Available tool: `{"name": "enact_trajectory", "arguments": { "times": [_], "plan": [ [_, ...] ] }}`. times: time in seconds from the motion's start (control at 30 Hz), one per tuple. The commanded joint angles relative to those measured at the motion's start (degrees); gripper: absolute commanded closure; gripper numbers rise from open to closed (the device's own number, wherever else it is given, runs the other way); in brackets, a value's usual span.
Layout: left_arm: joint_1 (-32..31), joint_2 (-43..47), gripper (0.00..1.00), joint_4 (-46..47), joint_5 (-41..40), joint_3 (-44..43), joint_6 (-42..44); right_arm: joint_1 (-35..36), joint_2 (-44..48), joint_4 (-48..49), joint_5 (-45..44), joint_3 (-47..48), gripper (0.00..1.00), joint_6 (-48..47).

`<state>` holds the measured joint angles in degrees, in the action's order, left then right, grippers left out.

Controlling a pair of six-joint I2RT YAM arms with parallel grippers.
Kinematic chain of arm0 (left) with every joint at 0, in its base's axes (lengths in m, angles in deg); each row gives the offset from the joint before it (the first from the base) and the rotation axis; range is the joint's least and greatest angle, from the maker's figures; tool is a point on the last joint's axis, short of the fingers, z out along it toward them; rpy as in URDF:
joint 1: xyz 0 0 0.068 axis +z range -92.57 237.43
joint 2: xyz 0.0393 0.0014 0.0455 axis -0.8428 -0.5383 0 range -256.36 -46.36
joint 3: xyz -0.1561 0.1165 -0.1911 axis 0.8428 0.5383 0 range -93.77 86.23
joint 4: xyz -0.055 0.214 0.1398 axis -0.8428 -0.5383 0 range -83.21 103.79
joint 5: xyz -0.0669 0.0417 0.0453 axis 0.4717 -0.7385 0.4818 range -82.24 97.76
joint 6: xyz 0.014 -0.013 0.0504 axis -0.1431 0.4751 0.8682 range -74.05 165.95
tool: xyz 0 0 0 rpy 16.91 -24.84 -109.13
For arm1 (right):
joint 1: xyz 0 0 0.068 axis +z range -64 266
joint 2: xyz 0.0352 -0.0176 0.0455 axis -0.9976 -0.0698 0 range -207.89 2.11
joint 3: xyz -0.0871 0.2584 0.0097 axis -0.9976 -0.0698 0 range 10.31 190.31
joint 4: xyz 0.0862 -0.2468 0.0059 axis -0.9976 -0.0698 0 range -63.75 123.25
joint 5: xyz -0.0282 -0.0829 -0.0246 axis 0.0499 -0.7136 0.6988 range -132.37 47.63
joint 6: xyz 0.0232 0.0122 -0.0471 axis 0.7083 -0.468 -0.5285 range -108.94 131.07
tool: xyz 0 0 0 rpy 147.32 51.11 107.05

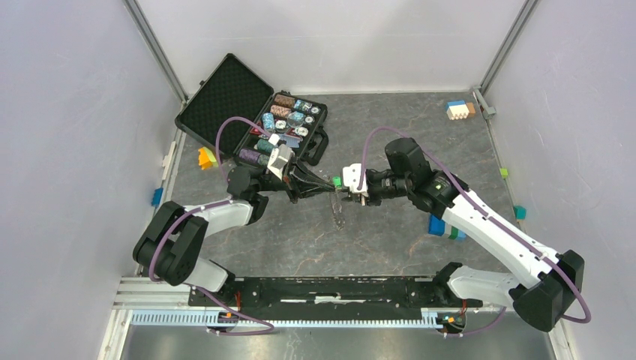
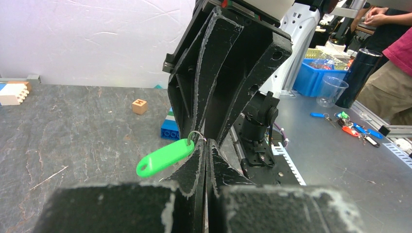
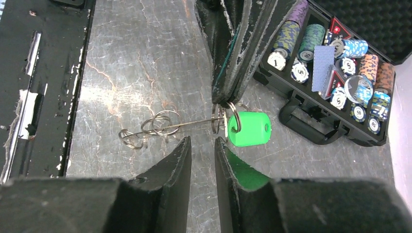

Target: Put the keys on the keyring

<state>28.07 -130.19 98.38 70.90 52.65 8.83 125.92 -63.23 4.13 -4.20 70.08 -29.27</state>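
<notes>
My left gripper (image 1: pixel 324 184) is shut on a thin grey keyring (image 3: pixel 233 116) at mid-table, held above the surface. A bright green plastic key tag hangs from that ring; it also shows in the left wrist view (image 2: pixel 164 158) and from above (image 1: pixel 337 181). A thin wire with several small grey rings (image 3: pixel 160 124) trails from the pinch and hangs toward the table (image 1: pixel 337 211). My right gripper (image 3: pixel 203 143) is open and empty, its tips facing the left gripper's tips just short of the ring. No grey keys show.
An open black case of poker chips (image 1: pixel 285 124) lies just behind the left gripper. A blue brick (image 1: pixel 442 227) sits by the right arm. An orange block (image 1: pixel 205 157) lies far left, and white-and-blue bricks (image 1: pixel 457 109) at the back right.
</notes>
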Motion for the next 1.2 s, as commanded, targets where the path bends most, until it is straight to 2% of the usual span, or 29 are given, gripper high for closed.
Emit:
{"name": "enact_trajectory", "arguments": {
  "times": [0.0, 0.43, 0.83, 1.17],
  "plan": [
    [-0.26, 0.56, 0.98, 4.44, 0.32, -1.91, -2.29, 0.22, -0.31, 3.52, -0.70, 1.27, 0.70, 0.77],
    [-0.38, 0.42, 0.98, 4.44, 0.48, -1.89, -2.26, 0.24, 0.82, 6.74, 2.05, -0.27, 0.69, 1.78],
    [-0.34, 0.54, 0.98, 4.47, 0.33, -1.84, -2.29, 0.24, 1.68, 9.12, 4.52, -2.99, 0.75, 2.53],
    [-0.34, 0.51, 0.98, 4.44, 0.25, -1.71, -2.09, 0.16, 2.84, 13.49, 3.67, -5.27, 0.76, 5.58]
  ]
}}
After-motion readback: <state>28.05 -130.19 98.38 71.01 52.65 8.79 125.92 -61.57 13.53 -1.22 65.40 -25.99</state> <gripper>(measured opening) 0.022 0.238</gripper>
